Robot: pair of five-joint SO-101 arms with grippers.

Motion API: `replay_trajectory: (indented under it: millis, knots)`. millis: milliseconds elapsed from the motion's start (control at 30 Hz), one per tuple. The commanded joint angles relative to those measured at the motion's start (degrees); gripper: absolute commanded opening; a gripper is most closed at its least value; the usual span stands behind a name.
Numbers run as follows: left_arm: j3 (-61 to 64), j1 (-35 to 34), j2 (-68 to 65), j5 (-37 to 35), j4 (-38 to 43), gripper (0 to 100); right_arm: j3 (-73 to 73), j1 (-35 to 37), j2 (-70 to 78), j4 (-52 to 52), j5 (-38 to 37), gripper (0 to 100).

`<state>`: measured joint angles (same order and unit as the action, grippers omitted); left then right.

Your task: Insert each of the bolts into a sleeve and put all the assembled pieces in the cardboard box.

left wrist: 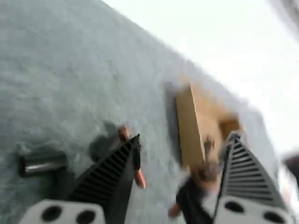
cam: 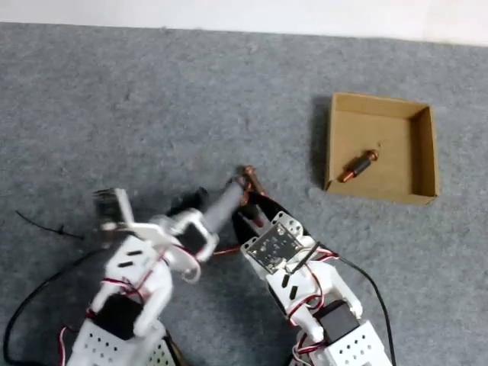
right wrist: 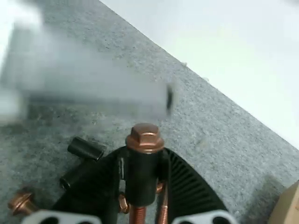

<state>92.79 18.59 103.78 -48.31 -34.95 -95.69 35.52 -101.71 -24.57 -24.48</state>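
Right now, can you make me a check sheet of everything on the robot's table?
Surface: gray carpet, flat.
Job's things: cardboard box holds one assembled piece; loose sleeves and loose bolts lie on the carpet.
Clutter: nothing seen.
Grippers: left gripper open, empty; right gripper shut on a sleeved bolt.
Cables: black cable trails on the carpet.
Surroundings: white strip beyond the carpet.

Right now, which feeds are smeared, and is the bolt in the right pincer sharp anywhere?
Left wrist view: motion-blurred throughout, the cardboard box smeared. Right wrist view: the sleeved bolt in the right pincer is crisp, a grey blurred streak crosses beyond it. High view: steady, soft shadow beside the box.
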Motion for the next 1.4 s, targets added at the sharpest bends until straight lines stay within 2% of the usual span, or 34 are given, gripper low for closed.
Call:
replay_trajectory:
  millis: [0,133,200,333,433,600,700,900,1067,1200,1367]
  knots:
    - [-4.62,-7.52,0.92,-7.03,0.18,28,-3.21,-0.75,-0.84,1.71,-0.44,0.5]
    - [-4.35,-10.15,0.92,-6.95,1.14,26,-3.03,-2.59,-0.84,1.8,-0.44,0.5]
    - [-3.65,-10.33,0.92,-6.07,3.16,19,-2.86,-3.74,-0.84,1.89,-0.44,0.5]
    - [-0.75,-10.24,0.92,2.29,7.74,0,-2.68,-6.2,-0.84,1.89,4.31,0.5]
    - [-0.48,-10.42,0.92,5.36,8.53,1,-2.95,-7.69,-0.84,4.18,6.15,0.5]
    - [-0.48,-14.73,0.92,5.1,8.79,1,-5.32,-11.91,-0.75,10.86,7.03,0.5]
    - [-0.48,-15.69,0.92,5.01,8.62,1,-5.41,-14.64,-0.22,9.8,11.43,0.5]
    - [0.04,-15.6,0.92,5.01,8.53,1,-1.8,-21.49,-0.04,9.01,13.19,0.5]
    - [0.13,-15.78,0.92,5.19,8.53,1,1.19,-28.26,0.75,9.19,18.81,0.5]
    - [1.1,-15.6,0.92,5.27,8.79,1,6.64,-29.49,9.89,11.47,19.43,0.5]
    - [1.1,-15.78,0.92,5.27,8.79,1,19.38,-33.63,35.21,16.31,21.89,0.5]
